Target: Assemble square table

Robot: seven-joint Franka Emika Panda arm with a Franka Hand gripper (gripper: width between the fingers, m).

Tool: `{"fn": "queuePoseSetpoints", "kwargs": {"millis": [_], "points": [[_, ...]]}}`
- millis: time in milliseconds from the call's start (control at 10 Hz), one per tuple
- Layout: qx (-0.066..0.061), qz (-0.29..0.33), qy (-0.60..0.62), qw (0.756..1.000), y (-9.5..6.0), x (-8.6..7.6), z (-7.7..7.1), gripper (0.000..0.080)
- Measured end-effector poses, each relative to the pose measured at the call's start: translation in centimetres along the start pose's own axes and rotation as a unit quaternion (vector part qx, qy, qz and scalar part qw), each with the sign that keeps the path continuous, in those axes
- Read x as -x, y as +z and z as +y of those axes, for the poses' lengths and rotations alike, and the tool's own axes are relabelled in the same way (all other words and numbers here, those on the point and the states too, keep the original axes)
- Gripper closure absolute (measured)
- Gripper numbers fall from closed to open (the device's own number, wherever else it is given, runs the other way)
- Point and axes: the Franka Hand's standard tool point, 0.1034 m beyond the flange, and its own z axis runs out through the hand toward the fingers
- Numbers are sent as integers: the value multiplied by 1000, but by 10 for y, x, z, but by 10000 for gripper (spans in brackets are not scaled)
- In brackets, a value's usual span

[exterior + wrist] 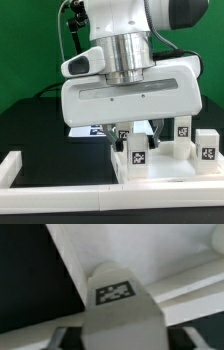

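A white table leg [135,153] with a black-and-white tag stands upright in a corner of the square tabletop [172,166] at the exterior view's lower right. My gripper [136,138] is straight above it, with a finger down on each side of the leg. In the wrist view the leg [113,294] fills the middle, running up between both fingers [63,336]. A black finger pad shows on each side, and the gripper [124,338] is open around the leg without touching it. The tabletop [150,252] lies behind it.
Two more tagged leg blocks [183,130] [208,146] stand at the exterior view's right. A long white border bar [60,195] runs along the front and ends in a block [12,168] at the left. The marker board [92,130] lies under the arm on the black table.
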Motion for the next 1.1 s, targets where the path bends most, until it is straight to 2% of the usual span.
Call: {"fn": "queuePoseSetpoints", "kwargs": {"millis": [100,400,600,700,1000,1100], "points": [[2,1,38,999,0,-1,4,505],[3,1,124,992,0,-1,5,505],[5,0,258,966,-1,-1,7,505],[0,-3,334,943,-1,0,9,505],[-39,-30,585,809,1,4,8,505],[-40,-34,628,776,2,5,6,505]]}}
